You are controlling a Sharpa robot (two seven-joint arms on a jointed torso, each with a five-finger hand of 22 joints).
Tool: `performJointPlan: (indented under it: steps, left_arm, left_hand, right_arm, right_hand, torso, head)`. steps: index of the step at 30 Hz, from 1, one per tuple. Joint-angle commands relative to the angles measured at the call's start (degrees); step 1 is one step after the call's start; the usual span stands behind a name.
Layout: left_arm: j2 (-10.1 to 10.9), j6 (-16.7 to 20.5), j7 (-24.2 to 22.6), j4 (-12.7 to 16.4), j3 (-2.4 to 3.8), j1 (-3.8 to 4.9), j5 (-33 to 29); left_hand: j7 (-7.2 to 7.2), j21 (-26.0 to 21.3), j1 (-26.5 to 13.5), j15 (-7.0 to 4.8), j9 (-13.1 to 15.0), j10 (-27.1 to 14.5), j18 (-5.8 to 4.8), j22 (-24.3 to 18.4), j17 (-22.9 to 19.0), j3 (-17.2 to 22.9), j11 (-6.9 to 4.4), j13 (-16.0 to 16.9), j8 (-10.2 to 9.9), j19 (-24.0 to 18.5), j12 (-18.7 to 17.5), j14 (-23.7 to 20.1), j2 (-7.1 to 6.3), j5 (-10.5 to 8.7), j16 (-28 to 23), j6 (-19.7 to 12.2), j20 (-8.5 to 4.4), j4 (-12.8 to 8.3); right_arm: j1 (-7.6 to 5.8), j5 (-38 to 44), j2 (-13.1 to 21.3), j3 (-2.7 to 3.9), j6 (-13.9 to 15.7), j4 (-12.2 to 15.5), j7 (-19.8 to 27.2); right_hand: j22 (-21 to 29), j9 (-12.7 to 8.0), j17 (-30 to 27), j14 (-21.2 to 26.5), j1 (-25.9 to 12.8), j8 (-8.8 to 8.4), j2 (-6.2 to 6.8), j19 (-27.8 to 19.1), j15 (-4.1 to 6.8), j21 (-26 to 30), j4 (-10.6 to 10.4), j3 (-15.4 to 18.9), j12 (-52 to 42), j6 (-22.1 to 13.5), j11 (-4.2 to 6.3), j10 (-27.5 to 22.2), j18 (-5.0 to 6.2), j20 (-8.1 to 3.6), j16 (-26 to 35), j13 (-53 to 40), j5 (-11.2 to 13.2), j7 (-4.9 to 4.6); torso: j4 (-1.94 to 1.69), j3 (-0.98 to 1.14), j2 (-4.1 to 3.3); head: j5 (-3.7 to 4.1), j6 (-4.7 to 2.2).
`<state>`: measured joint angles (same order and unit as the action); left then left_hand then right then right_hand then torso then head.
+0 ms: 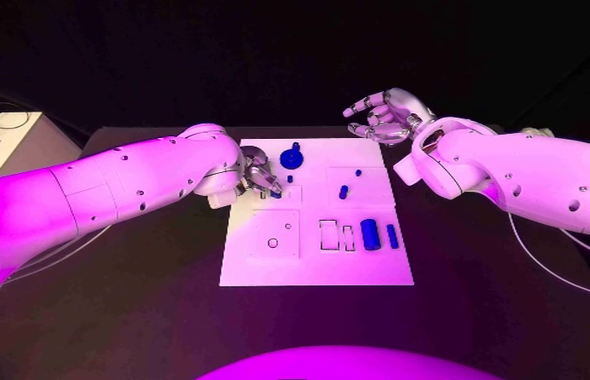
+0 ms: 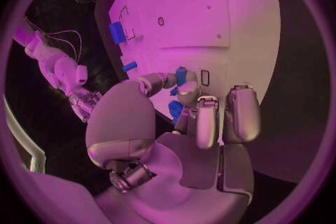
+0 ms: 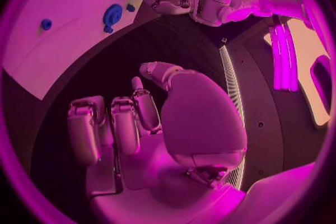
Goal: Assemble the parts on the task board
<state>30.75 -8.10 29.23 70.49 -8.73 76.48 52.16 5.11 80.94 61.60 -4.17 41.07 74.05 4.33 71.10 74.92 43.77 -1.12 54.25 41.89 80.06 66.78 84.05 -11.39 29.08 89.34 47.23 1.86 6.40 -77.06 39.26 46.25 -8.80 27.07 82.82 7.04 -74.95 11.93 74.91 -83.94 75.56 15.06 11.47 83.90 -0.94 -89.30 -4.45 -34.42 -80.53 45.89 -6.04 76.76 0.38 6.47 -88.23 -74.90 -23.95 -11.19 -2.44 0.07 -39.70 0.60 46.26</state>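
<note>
Right then, the left hand point(image 2: 183, 102) pinched a small blue part point(image 2: 181, 75) between fingertips over the task board point(image 1: 369, 271), seemingly mid-insertion, while the right hand point(image 1: 386, 116) hovered spread, holding nothing.

Inventory: 1 task board point(image 1: 317, 261); approx. 7 blue parts point(image 1: 370, 234) were counted on it; 2 hands point(image 1: 259, 175) were present.

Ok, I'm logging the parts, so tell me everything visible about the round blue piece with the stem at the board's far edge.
The round blue piece is a flat disc with a short stem poking from its rim, plastic-looking. It lies on the white board near its far edge, just beside the left hand; whether the fingers touch it is unclear.
</note>
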Motion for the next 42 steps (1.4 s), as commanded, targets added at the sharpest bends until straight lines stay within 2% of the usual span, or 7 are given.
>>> performJointPlan:
  steps: [1,12,22,27,31,36,42]
  left_arm:
    - [-0.06,-2.04,0.36,-0.17,-0.24,-0.21,0.55]
    - [-0.53,-4.22,0.55,-0.49,-0.30,-0.19,0.57]
    - [-1.07,-5.43,0.61,-0.91,-0.49,-0.19,0.70]
    - [-1.30,-5.05,0.55,-0.97,-0.53,-0.19,0.72]
    - [-1.46,-4.36,0.48,-1.02,-0.54,-0.19,0.73]
    - [-1.67,-3.36,0.35,-1.05,-0.54,-0.19,0.72]
    - [-1.94,-2.40,0.20,-1.07,-0.54,-0.19,0.63]
  left_hand:
    - [-1.98,0.26,0.55,-0.43,13.58,0.56,-0.30,-0.01,14.33,8.21,-0.18,0.20,0.03,0.52,0.48,5.69,-0.01,0.25,0.09,2.42,-0.06,-8.45]
    - [-2.35,0.40,-0.04,-0.61,13.80,1.61,-0.36,0.28,14.66,7.69,-0.47,1.03,0.11,0.69,1.12,5.81,0.06,1.36,0.35,3.08,-0.20,-8.07]
    - [-3.08,0.52,-0.94,-0.97,14.09,2.96,-0.45,0.66,15.08,6.37,-1.04,1.62,0.46,0.95,1.60,5.95,0.82,2.27,0.66,4.49,-0.51,-7.36]
    - [-3.44,0.68,-1.35,-1.15,14.15,3.67,-0.53,1.04,15.08,5.78,-1.32,2.15,0.61,1.18,1.96,5.95,1.26,2.21,0.66,5.28,-0.67,-6.99]
    - [-3.65,0.79,-1.59,-1.28,14.15,3.92,-0.58,1.29,15.08,5.42,-1.49,1.93,0.64,1.33,1.82,5.95,1.59,2.10,0.66,5.73,-0.79,-6.73]
    - [-3.85,0.92,-1.82,-1.38,14.13,4.22,-0.65,1.61,15.08,5.11,-1.64,1.85,0.63,1.52,1.77,5.95,1.97,1.93,0.66,6.16,-0.90,-6.48]
    - [-4.30,1.02,-2.40,-1.62,13.93,4.75,-0.73,1.92,15.08,3.52,-1.95,0.99,0.39,1.74,1.13,5.95,2.80,0.69,0.66,7.30,-1.14,-5.84]
  right_arm:
    - [0.06,-0.02,-0.03,0.02,-0.45,-0.06,0.27]
    - [0.12,-0.02,-0.02,0.02,-0.38,-0.01,0.28]
    - [0.12,-0.02,0.13,0.02,-0.36,0.13,0.28]
    - [0.12,-0.02,0.18,0.02,-0.36,0.19,0.27]
    - [0.12,-0.02,0.22,0.02,-0.36,0.23,0.27]
    - [0.12,-0.02,0.23,0.02,-0.39,0.25,0.27]
    - [0.12,-0.02,0.22,0.02,-0.43,0.24,0.27]
  right_hand:
    - [-13.99,-0.05,11.70,-5.07,-0.48,-0.26,0.05,5.71,-0.34,0.35,0.19,-0.02,-0.02,0.20,-0.07,-0.14,-0.07,0.32,0.31,-2.20,-0.11,-0.13]
    - [-13.99,-0.05,11.70,-5.07,-0.48,-0.26,0.05,5.71,-0.34,0.35,0.19,-0.02,-0.02,0.20,-0.07,-0.14,-0.07,0.32,0.31,-2.20,-0.11,-0.13]
    - [-13.99,-0.05,11.70,-5.07,-0.48,-0.26,0.05,5.71,-0.34,0.35,0.19,-0.02,-0.02,0.20,-0.07,-0.14,-0.07,0.32,0.31,-2.20,-0.11,-0.13]
    - [-13.99,-0.05,11.70,-5.07,-0.48,-0.26,0.05,5.71,-0.34,0.35,0.19,-0.02,-0.02,0.20,-0.07,-0.14,-0.07,0.32,0.31,-2.20,-0.11,-0.13]
    - [-13.99,-0.05,11.70,-5.07,-0.48,-0.26,0.05,5.71,-0.34,0.35,0.19,-0.02,-0.02,0.20,-0.07,-0.14,-0.07,0.32,0.31,-2.20,-0.11,-0.13]
    - [-14.00,-0.05,11.66,-5.06,-0.73,-0.28,0.04,5.71,-0.30,0.34,0.48,-0.11,0.00,0.25,-0.03,-0.17,-0.07,0.30,0.35,-2.13,-0.12,-0.10]
    - [-14.00,-0.05,11.66,-5.06,-0.73,-0.28,0.04,5.71,-0.30,0.34,0.48,-0.11,0.00,0.25,-0.03,-0.17,-0.07,0.30,0.35,-2.13,-0.12,-0.10]
  torso:
    - [-0.03,0.07,0.02]
    - [0.05,0.05,0.01]
    - [-0.02,0.04,0.01]
    - [-0.05,0.00,0.07]
    - [-0.06,0.02,0.07]
    - [-0.07,0.04,0.12]
    - [-0.07,0.02,0.11]
  head:
    - [-0.17,0.18]
    - [-0.16,0.51]
    - [0.03,0.87]
    - [0.04,1.13]
    - [-0.01,1.00]
    - [0.10,1.17]
    - [0.08,1.05]
